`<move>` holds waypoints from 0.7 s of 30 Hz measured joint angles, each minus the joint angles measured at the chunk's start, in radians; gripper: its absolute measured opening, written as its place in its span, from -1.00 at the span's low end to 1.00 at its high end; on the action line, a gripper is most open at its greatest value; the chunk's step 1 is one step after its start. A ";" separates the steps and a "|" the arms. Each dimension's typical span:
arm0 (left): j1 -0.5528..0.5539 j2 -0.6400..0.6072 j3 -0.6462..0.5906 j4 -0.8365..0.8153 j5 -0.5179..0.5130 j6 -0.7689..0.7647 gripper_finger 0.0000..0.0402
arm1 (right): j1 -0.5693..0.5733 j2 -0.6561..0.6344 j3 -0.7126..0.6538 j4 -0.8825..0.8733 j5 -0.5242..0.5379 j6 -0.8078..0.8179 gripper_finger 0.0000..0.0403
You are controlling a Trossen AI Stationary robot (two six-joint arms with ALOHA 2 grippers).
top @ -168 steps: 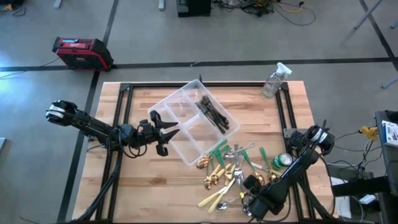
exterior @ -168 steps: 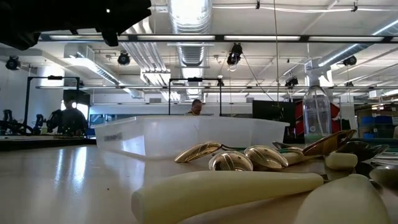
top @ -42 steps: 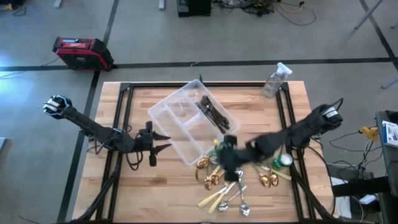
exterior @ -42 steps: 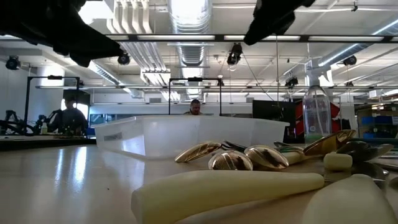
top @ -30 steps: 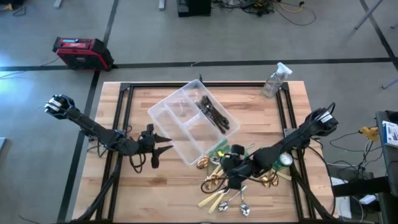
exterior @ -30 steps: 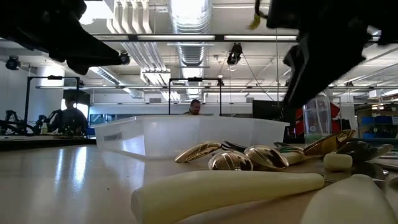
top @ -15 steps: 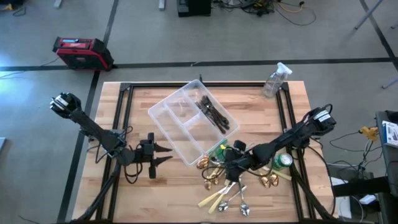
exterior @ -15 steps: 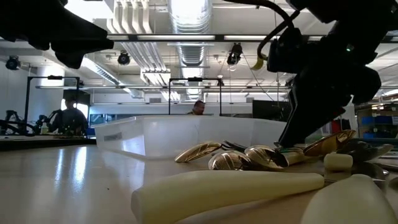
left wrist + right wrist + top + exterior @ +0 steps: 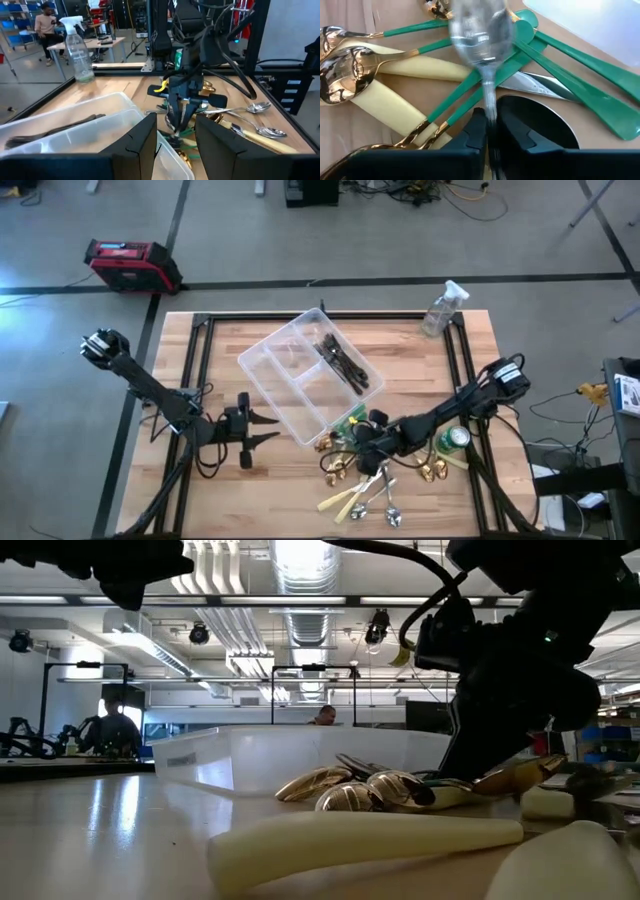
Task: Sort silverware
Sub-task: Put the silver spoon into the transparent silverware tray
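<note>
Silverware sort, pick step: right claw [image 9: 488,131] clamped on silver spoon [image 9: 482,37] at pile, frame centre; next, lift w/o snagging & carry to tray [image 9: 262,363].

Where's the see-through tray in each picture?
High view: the tray lies mid-table, turned at an angle.
Low view: its long pale wall runs across the middle.
Left wrist view: lower left.
Right wrist view: a pale corner at the top right.
Shared landmark: the green-handled pieces beside it.
</note>
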 joint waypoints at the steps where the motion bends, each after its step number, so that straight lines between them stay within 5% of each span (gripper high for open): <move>1: 0.000 0.000 0.009 -0.015 0.000 0.001 -0.41 | 0.000 -0.011 0.001 -0.004 -0.007 -0.012 -0.97; 14: 0.000 0.000 0.044 -0.060 -0.107 0.007 -0.41 | -0.010 -0.231 0.061 -0.079 -0.055 -0.091 -0.98; 21: 0.002 0.005 0.054 -0.042 -0.206 0.007 -0.41 | -0.135 -0.245 0.103 -0.016 -0.041 -0.170 -0.98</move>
